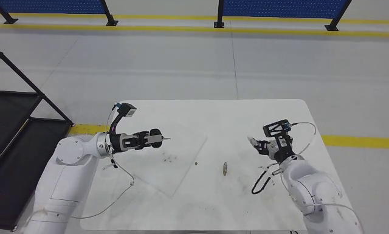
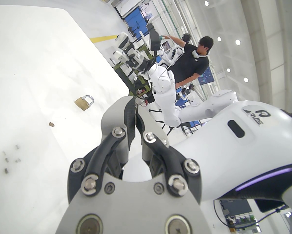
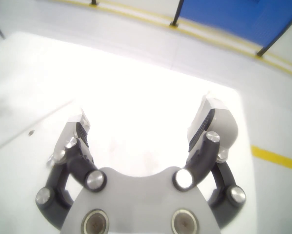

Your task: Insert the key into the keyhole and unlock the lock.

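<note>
Overhead, the top view showed the white table (image 1: 273, 118) with the padlock (image 1: 225, 168) standing on its bare surface. The padlock was between the two arms and nearer the right one, just beside the edge of a clear sheet (image 1: 182, 173) spread over the table's left half. The left gripper (image 1: 159, 138) hung above that sheet with its fingers pressed together. A thin sliver jutted from their tips toward the middle of the table; it looked to be the key (image 1: 166, 138), though it was too small to be sure. The right gripper (image 1: 254, 144) was over the table's right part, apart from the padlock, with its fingers spread. A small dark spot (image 1: 196, 163) sat by the sheet's edge, between the key and the padlock. In the left wrist view, the left gripper (image 2: 135, 103) had its ribbed pads (image 2: 129, 122) closed against each other at the tips. Past them the padlock (image 2: 84, 102), a brass body with a silver shackle, stood on edge on the table (image 2: 38, 49), well apart from the gripper. The dark spot (image 2: 51, 124) and a few tiny grey bits (image 2: 10, 159) lay on the surface as well. In the right wrist view, the right gripper (image 3: 146, 122) was wide open above the table (image 3: 136, 79) and held nothing, one ribbed finger (image 3: 209, 120) on each side. The dark spot (image 3: 31, 132) was off beside one finger.
</note>
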You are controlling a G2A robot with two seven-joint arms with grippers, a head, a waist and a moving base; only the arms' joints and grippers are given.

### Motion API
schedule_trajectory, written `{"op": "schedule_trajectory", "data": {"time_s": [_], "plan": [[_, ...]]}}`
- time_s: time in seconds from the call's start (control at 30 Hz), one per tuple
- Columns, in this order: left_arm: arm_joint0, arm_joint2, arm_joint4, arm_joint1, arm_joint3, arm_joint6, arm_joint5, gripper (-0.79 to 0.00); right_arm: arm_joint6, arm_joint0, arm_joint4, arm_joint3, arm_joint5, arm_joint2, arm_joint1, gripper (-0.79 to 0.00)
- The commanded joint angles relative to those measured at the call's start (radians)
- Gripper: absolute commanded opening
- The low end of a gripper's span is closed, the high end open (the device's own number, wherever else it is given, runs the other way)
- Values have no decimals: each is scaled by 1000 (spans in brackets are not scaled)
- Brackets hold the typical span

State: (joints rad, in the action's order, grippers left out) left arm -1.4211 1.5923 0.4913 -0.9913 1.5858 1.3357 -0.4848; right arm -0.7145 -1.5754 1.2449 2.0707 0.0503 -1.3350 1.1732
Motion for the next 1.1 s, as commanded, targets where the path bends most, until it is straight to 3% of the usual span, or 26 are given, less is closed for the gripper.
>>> {"op": "schedule_trajectory", "data": {"time_s": [0.0, 0.2, 0.3, 0.83, 1.07], "plan": [[0, 0, 0, 0, 0, 0, 0, -785, -170, 29, -38, 11, -24, 33, 4, 0], [0, 0, 0, 0, 0, 0, 0, -785, -484, 116, -144, 13, -146, 128, 20, 0], [0, 0, 0, 0, 0, 0, 0, -785, -551, 160, -162, -7, -185, 167, 27, 0], [0, 0, 0, 0, 0, 0, 0, -785, -568, 187, -162, -28, -206, 219, 34, 0], [0, 0, 0, 0, 0, 0, 0, -785, -757, 318, -35, -40, -387, 374, 63, 0]]}}
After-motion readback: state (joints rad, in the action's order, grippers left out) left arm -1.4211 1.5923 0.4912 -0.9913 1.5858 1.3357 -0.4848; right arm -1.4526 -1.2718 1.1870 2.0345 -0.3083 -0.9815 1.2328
